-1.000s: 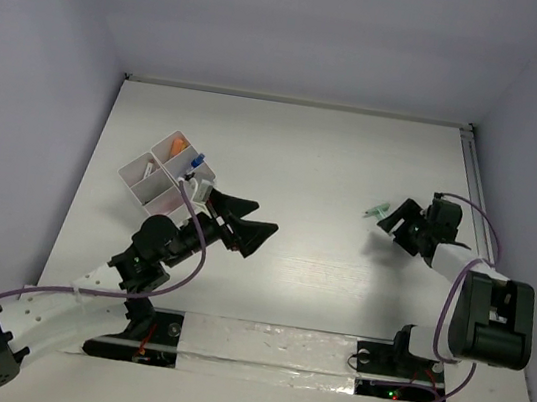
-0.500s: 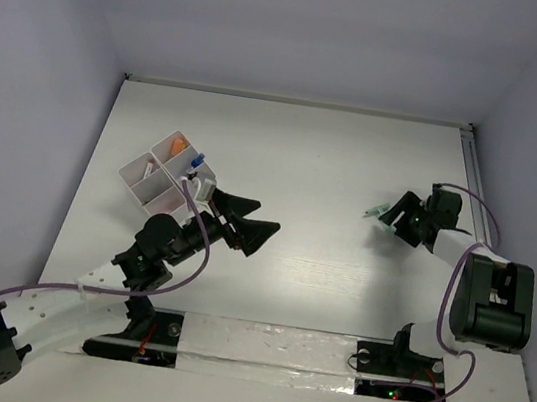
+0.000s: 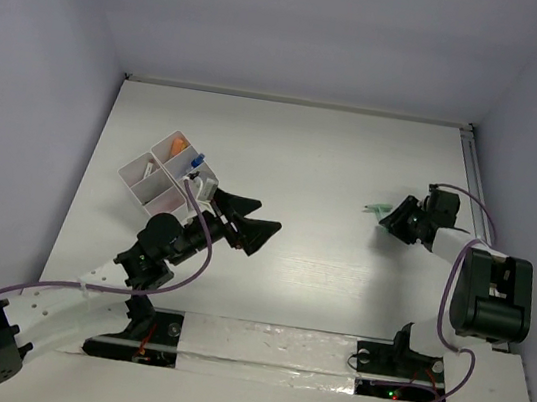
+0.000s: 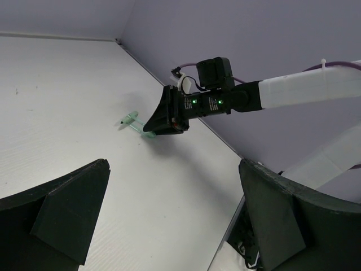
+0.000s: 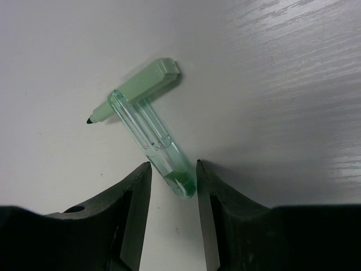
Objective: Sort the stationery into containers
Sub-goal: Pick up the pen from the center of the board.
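We see the right gripper [image 5: 173, 165] low on the table [image 3: 315, 158] at the right side, its arm folded forward from the base; its half-closed jaws straddle the end of a clear green tube [image 5: 149, 132] lying across a green marker [image 5: 141, 84], a sliver of gap showing, nothing clamped; the left gripper [image 3: 256, 219] hangs wide open and empty beside the white tray [image 3: 134, 173].

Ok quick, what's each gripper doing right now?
Left gripper: open, empty.
Right gripper: straddling the clear green cap; grip cannot be told.
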Robot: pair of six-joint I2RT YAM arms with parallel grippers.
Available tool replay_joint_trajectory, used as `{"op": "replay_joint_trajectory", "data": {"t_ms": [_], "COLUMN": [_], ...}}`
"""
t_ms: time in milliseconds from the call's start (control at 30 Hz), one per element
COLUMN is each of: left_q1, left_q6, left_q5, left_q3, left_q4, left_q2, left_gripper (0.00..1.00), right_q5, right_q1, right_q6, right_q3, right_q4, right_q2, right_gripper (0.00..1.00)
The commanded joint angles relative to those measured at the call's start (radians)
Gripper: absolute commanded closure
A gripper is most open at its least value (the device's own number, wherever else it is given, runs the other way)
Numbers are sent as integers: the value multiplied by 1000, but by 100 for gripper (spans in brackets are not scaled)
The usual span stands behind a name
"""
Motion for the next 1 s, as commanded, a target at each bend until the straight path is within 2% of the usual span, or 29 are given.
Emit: {"op": "replay_joint_trajectory", "data": {"t_ms": [0, 200, 367, 433, 700, 800, 833, 933, 967], "left_q1": [-4, -4, -4, -4, -4, -4, -4, -4, -4], "left_q6": [14, 14, 18, 20, 23, 21, 20, 12, 12], "left_q5": [-3, 2, -6, -10, -29, -41, -55, -82, -86], "left_q3": [-4, -1, -1, -1, 5, 6, 6, 6, 9], "left_q4": [65, 70, 65, 62, 58, 49, 45, 50, 50], "left_q2": [-3, 14, 8, 12, 17, 15, 15, 22, 29], "left_gripper": [1, 1, 1, 1, 1, 1, 1, 1, 1], "right_q5": [18, 24, 32, 36, 38, 30, 27, 13, 10], "right_q1": [8, 48, 57, 57, 57, 57, 57, 80, 90], "right_q6": [-9, -20, -21, -23, -20, -20, -20, -30, -33], "right_q3": [21, 44, 51, 51, 44, 41, 39, 47, 50], "right_q4": [-16, -34, -40, -42, -48, -45, -45, -55, -69], "right_q2": [9, 42, 48, 48, 28, 19, 16, -19, -33], "right_gripper": [56, 52, 57, 62, 63, 77, 86, 99, 100]}}
